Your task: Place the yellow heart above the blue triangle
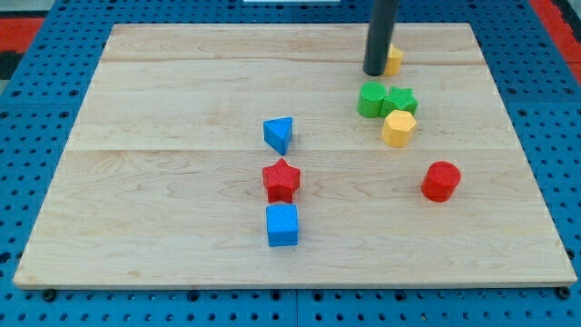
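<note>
The blue triangle sits near the board's middle, with open wood on its far side where the heart belongs. Well off to the right, at the far edge, the rod's tip touches the left side of the yellow heart, which it half hides. There are no jaws, only the rod; pushing leftward means first rounding to the heart's right, and I cannot tell which way it points.

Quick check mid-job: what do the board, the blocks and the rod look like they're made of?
The board looks like pale unvarnished wood: grain lines and plank seams show, finish matte. The blue triangle and red star look like solid-coloured plastic or painted wood with faintly ribbed faces; I cannot tell which. My rod is dark and smooth, possibly metal or plastic; my tip sits against the partly hidden yellow heart.
</note>
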Robot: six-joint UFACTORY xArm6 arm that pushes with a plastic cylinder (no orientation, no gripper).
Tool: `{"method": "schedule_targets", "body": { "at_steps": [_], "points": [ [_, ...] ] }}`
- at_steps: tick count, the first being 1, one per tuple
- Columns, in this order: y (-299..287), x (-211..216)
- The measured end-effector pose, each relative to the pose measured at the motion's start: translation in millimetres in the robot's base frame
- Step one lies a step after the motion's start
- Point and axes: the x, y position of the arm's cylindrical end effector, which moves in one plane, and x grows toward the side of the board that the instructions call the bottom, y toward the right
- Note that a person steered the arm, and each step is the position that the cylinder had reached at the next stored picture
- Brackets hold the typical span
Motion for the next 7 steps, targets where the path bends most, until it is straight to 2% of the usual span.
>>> {"method": "schedule_targets", "body": {
  "at_steps": [1, 2, 3, 4, 5, 7],
  "points": [
    [12.7, 6.0],
    [56.1, 2.1],
    [64.9, -24.3],
    [38.0, -49.6],
    [14.2, -21.9],
    [22.1, 1.5]
  ]
}}
